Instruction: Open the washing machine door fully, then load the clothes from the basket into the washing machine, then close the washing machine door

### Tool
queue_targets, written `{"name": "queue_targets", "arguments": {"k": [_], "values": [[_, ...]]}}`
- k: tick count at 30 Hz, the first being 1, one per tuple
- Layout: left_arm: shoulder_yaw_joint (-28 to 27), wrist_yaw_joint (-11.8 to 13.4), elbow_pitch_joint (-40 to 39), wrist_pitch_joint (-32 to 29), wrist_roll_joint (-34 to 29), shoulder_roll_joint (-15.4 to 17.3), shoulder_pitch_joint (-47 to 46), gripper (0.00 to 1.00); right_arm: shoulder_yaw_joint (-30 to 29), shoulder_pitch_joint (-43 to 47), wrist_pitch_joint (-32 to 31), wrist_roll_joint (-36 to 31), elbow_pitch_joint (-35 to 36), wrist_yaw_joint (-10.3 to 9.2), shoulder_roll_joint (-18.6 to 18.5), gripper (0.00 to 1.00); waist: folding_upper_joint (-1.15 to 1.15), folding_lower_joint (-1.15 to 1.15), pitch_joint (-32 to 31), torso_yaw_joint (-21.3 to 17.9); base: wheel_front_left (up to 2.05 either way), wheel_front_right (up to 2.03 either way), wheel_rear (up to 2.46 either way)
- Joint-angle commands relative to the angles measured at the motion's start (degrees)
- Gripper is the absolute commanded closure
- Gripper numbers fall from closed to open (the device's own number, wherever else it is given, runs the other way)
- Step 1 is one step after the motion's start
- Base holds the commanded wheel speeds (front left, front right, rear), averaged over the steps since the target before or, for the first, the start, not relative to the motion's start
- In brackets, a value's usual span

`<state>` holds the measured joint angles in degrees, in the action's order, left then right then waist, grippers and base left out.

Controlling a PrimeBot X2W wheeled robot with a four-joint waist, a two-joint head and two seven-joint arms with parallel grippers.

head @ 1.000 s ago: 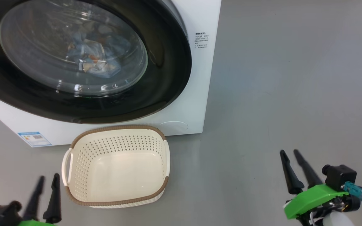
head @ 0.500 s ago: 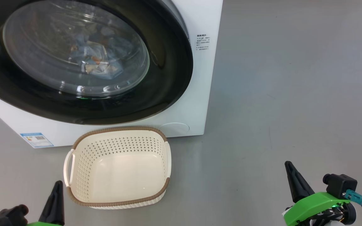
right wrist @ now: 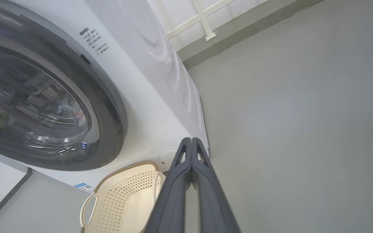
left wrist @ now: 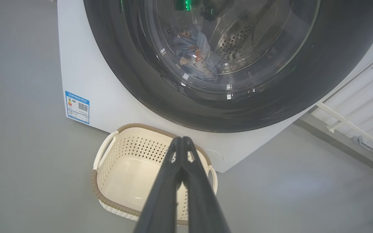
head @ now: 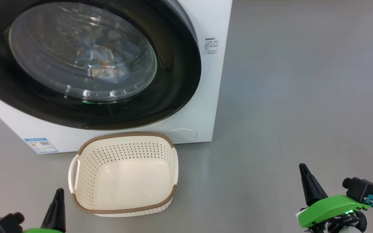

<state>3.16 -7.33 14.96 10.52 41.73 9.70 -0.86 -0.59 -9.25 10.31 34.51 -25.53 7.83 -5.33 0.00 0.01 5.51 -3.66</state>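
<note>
- Both tools' fingers, apart a second ago, are now pressed together on nothing: left tool [head: 58, 192], right tool [head: 303, 166]; the slight scene shift is put down to the camera.
- Door [head: 180, 74] is seen shut flat on washer [head: 215, 19], facing the robot; round, so no long axis.
- Clothes [head: 104, 66] are seen through it, inside; basket [head: 125, 135] is left empty just in front.
- Door is judged stiff, heavy and glossy-slick; best hooked at the ring's outer edge.

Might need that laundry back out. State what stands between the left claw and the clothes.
The washing machine door, seemingly shut: the clothes lie behind its glass in the drum. The empty basket sits just ahead of the left claw.
</note>
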Motion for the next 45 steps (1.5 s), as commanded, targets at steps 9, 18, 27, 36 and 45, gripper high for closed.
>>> {"name": "queue_targets", "arguments": {"k": [9,18,27,36,45], "values": [[-1.7,0.0,-1.0,-1.4,5.2,0.2,-1.5,1.0,-0.4,0.0,-1.6,5.8,2.5,-0.1,0.1,1.0,0.0,-0.01,-0.5,0.3,0.0,0.0,0.0],[-2.4,-0.1,-1.1,-2.9,9.9,-0.4,-1.8,1.0,-1.0,0.3,-3.1,11.0,3.4,-0.12,0.3,1.0,0.0,-0.01,-1.0,0.7,0.0,0.0,0.0],[-3.3,-0.1,-1.1,-4.9,16.0,-1.3,-2.3,1.0,-1.7,0.7,-5.2,17.9,4.6,-0.15,0.6,1.0,0.0,-0.01,-1.6,1.1,0.0,0.0,0.0],[-4.0,-0.1,-1.0,-6.4,20.6,-1.9,-2.7,1.0,-2.3,1.0,-6.7,23.1,5.5,-0.18,0.9,1.0,0.0,-0.01,-2.1,1.4,0.0,0.0,0.0],[-4.7,-0.1,-1.0,-7.7,24.7,-2.5,-3.1,1.0,-2.8,1.3,-8.1,27.7,6.3,-0.2,1.1,1.0,0.0,-0.01,-2.5,1.7,0.0,0.0,0.0]]}}
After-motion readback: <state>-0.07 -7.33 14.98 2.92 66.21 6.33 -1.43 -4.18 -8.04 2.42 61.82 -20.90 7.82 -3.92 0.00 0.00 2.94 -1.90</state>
